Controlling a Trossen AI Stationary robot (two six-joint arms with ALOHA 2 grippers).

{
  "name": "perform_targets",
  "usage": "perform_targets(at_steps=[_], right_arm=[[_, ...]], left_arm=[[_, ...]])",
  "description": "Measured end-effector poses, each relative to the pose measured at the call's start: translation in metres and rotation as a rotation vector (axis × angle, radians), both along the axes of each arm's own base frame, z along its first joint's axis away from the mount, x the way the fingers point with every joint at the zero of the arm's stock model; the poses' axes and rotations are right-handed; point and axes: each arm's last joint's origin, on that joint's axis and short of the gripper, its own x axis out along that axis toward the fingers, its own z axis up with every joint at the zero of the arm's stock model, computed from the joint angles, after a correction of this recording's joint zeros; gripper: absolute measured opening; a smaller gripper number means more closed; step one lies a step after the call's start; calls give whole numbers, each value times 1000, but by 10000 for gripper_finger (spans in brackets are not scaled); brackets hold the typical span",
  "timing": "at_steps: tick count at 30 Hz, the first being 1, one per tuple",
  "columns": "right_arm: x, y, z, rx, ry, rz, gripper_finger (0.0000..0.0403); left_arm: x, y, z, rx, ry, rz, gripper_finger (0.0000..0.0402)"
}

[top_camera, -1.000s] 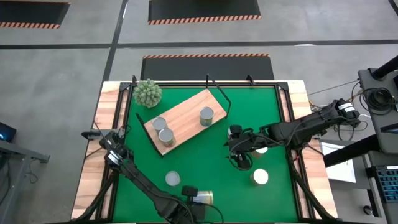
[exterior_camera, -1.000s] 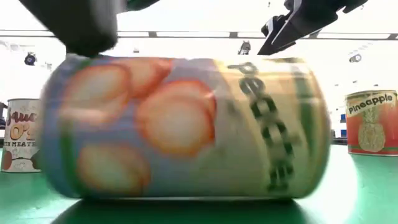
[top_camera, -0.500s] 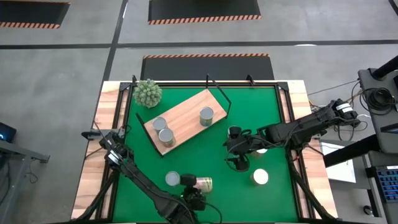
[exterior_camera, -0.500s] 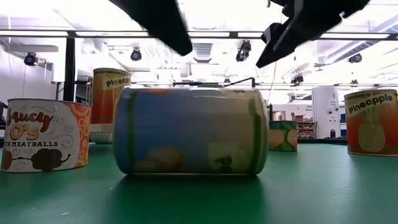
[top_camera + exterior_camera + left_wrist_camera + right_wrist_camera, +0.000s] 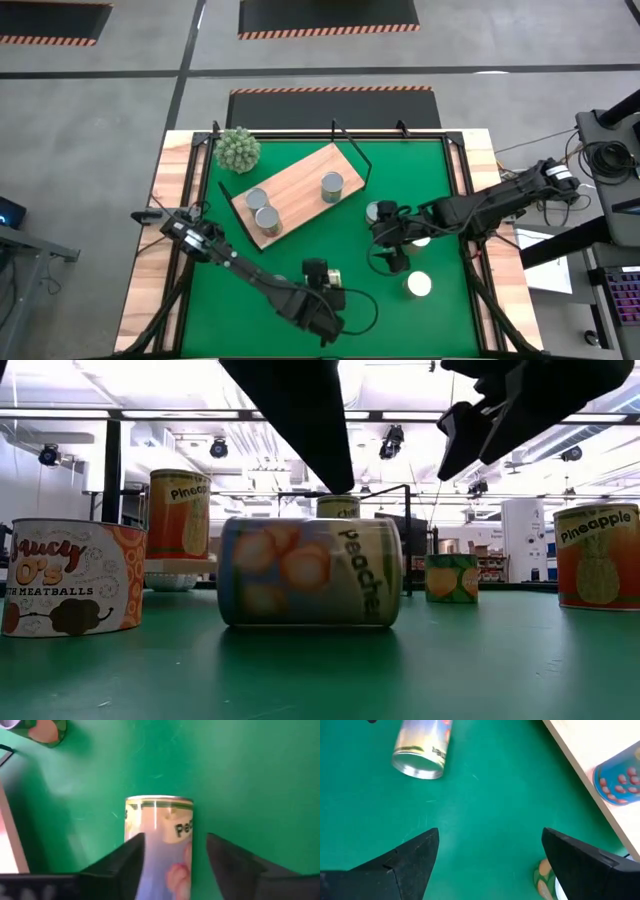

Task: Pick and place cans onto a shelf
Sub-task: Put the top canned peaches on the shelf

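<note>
Green mat [image 5: 300,245], toppled peach can [image 5: 160,845] below spread left gripper [image 5: 175,865] fingers; right gripper [image 5: 487,865] released.

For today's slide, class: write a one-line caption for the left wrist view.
Open left gripper hovers above a peach can lying on its side on the green mat.

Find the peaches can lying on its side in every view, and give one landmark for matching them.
High view: the peaches can lies low on the green mat, at the left gripper.
Low view: centre, on its side.
Left wrist view: beyond that gripper's open fingers.
Right wrist view: upper left.
Shared landmark: the green mat, visible in all four views.
</note>
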Motion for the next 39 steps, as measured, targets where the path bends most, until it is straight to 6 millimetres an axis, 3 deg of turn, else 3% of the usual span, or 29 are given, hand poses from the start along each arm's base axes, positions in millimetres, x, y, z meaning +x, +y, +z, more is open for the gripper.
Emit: perform_targets(at_steps=[6, 12, 23, 31, 36, 39], right_arm=[[-4, -1, -2, -16, 21, 12, 343], [-5, -2, -7, -21, 34, 14, 343], [-9, -3, -20, -16, 62, -2, 343], [-9, -3, -20, -20, 62, 3, 343], [-10, -3, -19, -25, 57, 12, 343], [-9, -3, -17, -23, 28, 18, 343]], left_arm=[[0, 13, -11, 27, 49, 28, 283], [3, 26, -27, 64, 55, 55, 312], [0, 49, -50, 179, 78, 117, 274], [1, 48, -52, 223, 36, 115, 240], [-5, 39, -43, 286, -16, 84, 230], [-9, 35, -22, 320, -99, 78, 218]])
